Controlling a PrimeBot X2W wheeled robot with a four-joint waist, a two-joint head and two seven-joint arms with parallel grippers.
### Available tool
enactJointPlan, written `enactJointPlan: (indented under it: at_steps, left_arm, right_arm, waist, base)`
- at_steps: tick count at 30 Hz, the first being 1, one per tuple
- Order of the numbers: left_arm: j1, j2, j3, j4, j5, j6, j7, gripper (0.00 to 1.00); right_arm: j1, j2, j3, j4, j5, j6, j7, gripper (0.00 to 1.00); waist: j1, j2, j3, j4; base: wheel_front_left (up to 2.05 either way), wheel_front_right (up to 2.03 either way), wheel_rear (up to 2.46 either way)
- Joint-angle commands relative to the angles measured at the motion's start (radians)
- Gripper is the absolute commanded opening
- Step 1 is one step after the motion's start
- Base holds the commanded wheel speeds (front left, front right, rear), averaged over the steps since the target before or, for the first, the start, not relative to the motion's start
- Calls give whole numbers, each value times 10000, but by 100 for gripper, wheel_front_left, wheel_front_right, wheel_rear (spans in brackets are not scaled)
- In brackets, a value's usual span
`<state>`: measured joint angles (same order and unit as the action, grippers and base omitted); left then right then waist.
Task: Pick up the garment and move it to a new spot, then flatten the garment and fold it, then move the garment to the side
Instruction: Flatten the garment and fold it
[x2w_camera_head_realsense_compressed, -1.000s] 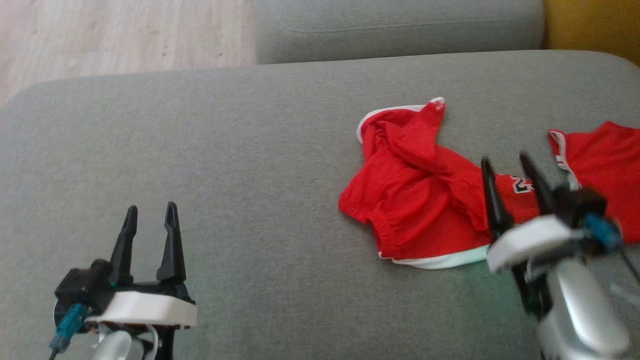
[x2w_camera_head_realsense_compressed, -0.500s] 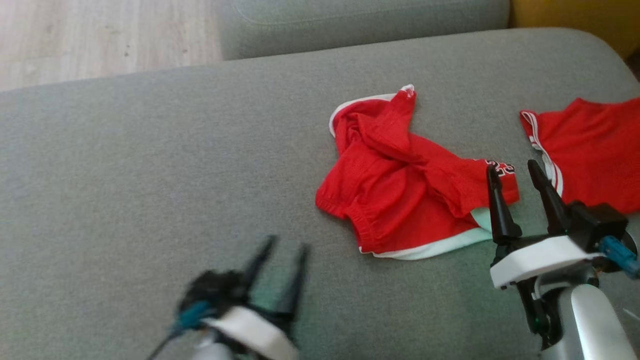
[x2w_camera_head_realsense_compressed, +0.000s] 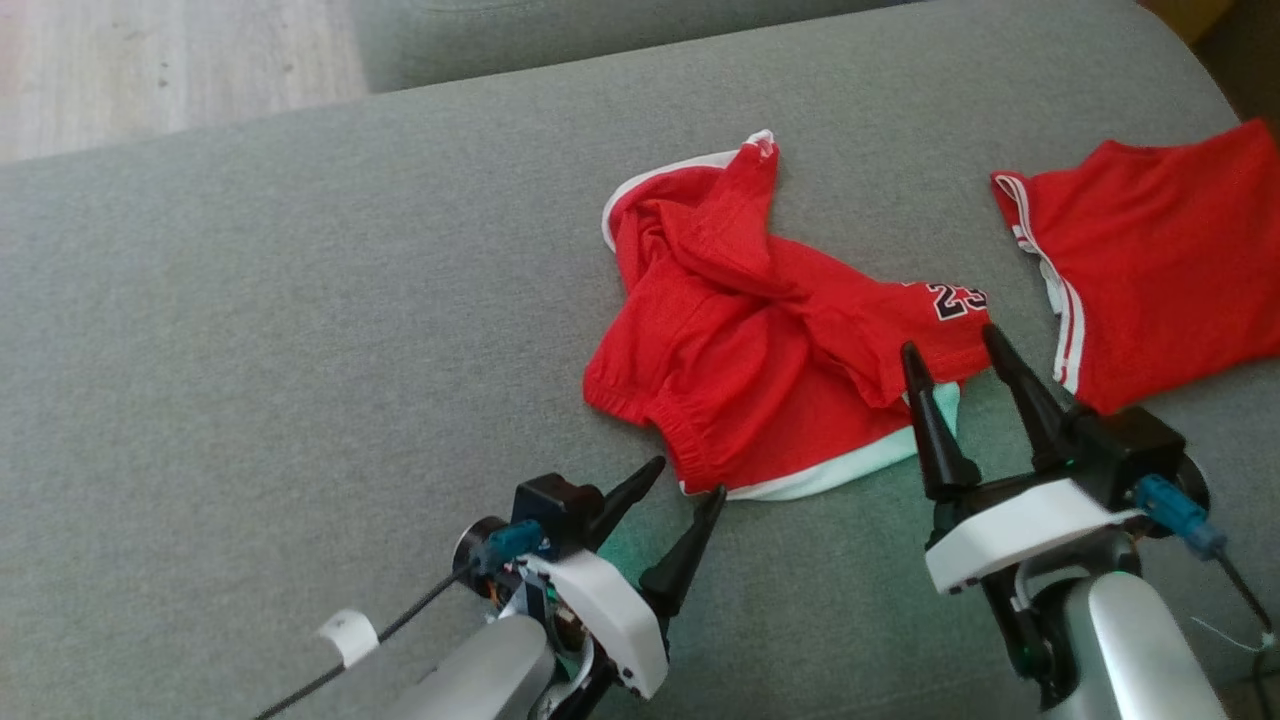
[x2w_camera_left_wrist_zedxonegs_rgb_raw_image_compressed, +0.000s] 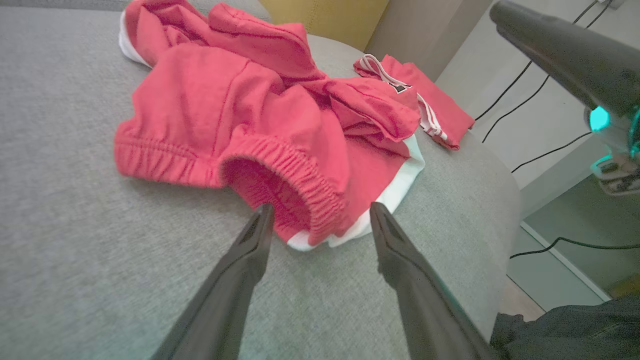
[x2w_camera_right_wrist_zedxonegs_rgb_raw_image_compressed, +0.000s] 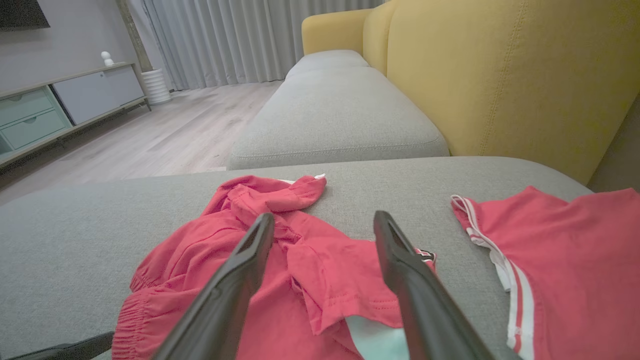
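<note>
Home living room: sofa (x2w_camera_right_wrist_zedxonegs_rgb_raw_image_compressed: 340, 110), curtains (x2w_camera_right_wrist_zedxonegs_rgb_raw_image_compressed: 240, 40)

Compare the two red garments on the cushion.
The crumpled garment lies bunched and twisted; the flat garment lies smooth, farther right. The crumpled one shows an elastic waistband and a number; the flat one shows white side stripes. Both are red with white trim.

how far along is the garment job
Nothing looks done: the red garment lies crumpled on the grey cushion. In hand: left gripper and right gripper, both open, sit at its near edge, gripping nothing. Left: pickup, move, flattening, fold, setting aside.
</note>
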<state>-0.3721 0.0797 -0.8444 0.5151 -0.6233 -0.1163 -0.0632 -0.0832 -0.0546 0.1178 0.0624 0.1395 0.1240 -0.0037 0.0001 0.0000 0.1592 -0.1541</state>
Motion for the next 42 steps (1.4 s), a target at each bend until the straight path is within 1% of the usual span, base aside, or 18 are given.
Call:
enactJointPlan:
  at_steps: [1, 7, 8, 9, 10, 11, 15, 17, 19, 26, 30, 33, 34, 35, 38, 40, 42]
  left_arm:
    - [-518, -109, 123, 37, -224, -96, -133, 100]
    - [-888, -215, -131, 600, -777, -130, -151, 100]
    - [-945, -228, -200, 666, -911, -134, -131, 96]
    - [-1004, -239, -294, 711, -1047, -136, -99, 47]
    - [-1069, -248, -388, 727, -1194, -138, -103, 26]
    - [-1126, -257, -475, 708, -1399, -139, -123, 0]
    - [-1478, -274, -746, 703, -2017, -141, -346, 0]
    - [-1653, -273, -550, 882, -2202, -141, -672, 0]
    - [-1803, -120, -217, 1121, -2263, -36, -1048, 0]
    - [-2017, 884, 819, 1692, -2254, 883, -1677, 0]
    - [-1983, 1339, 1081, 1889, -2111, 1366, -1786, 0]
    - [-1857, 1543, 1196, 1968, -2036, 1675, -1835, 0]
    - [-1789, 1560, 1215, 1947, -2049, 1680, -1847, 32]
    - [-1712, 1563, 1221, 1892, -2065, 1645, -1860, 100]
    - [-1419, 1632, 1210, 1664, -2087, 1493, -1894, 100]
    - [-1022, 1792, 1474, 1133, -2172, 1335, -1949, 100]
    - [-720, 2019, 1918, 550, -2161, 1291, -1973, 100]
  right_arm:
    - [-317, 37, 364, -259, -13, 67, -129, 100]
    - [-408, 40, 597, -118, 91, 67, -214, 100]
    - [-420, 41, 616, -100, 110, 67, -229, 100]
    - [-428, 41, 625, -81, 120, 67, -239, 100]
    - [-436, 41, 627, -65, 131, 67, -248, 100]
    - [-444, 41, 622, -51, 143, 67, -258, 100]
    - [-465, 42, 572, -37, 193, 67, -257, 100]
    - [-471, 42, 543, -51, 211, 67, -256, 100]
    - [-464, 42, 481, -78, 208, 67, -251, 100]
    - [-383, 42, 269, -177, 130, 67, -201, 100]
    - [-402, 43, 298, -215, 123, 67, -152, 100]
    - [-403, 43, 271, -224, 121, 67, -119, 100]
    - [-392, 43, 263, -224, 121, 67, -113, 100]
    - [-374, 43, 255, -223, 123, 67, -107, 100]
    - [-302, 43, 216, -236, 139, 67, -87, 100]
    - [-234, 43, 144, -257, 149, 67, -70, 100]
    - [-184, 43, 100, -277, 141, 67, -66, 100]
  waist:
    - [-1, 0, 80, -111]
    - [-1, 0, 128, -209]
    - [-1, 0, 129, -211]
    - [-1, 0, 128, -208]
    - [-1, 0, 131, -198]
    - [-1, 0, 135, -183]
    - [-1, 0, 136, -63]
    - [-1, 0, 132, 18]
    - [-1, 0, 131, 128]
    - [-1, 0, 71, 575]
    - [-1, 0, 5, 709]
    - [-1, 0, -63, 788]
    - [-1, 0, -91, 811]
    - [-1, 0, -128, 839]
    - [-1, 0, -255, 926]
    - [-1, 0, -439, 1033]
    - [-1, 0, -568, 1103]
  base:
    - [0, 0, 0]
    - [0, 0, 0]
    - [0, 0, 0]
    - [0, 0, 0]
    - [0, 0, 0]
    - [0, 0, 0]
    - [0, 0, 0]
    - [0, 0, 0]
    - [0, 0, 0]
    - [0, 0, 0]
    - [0, 0, 0]
    - [0, 0, 0]
    - [0, 0, 0]
    - [0, 0, 0]
    - [0, 0, 0]
    - [0, 0, 0]
    - [0, 0, 0]
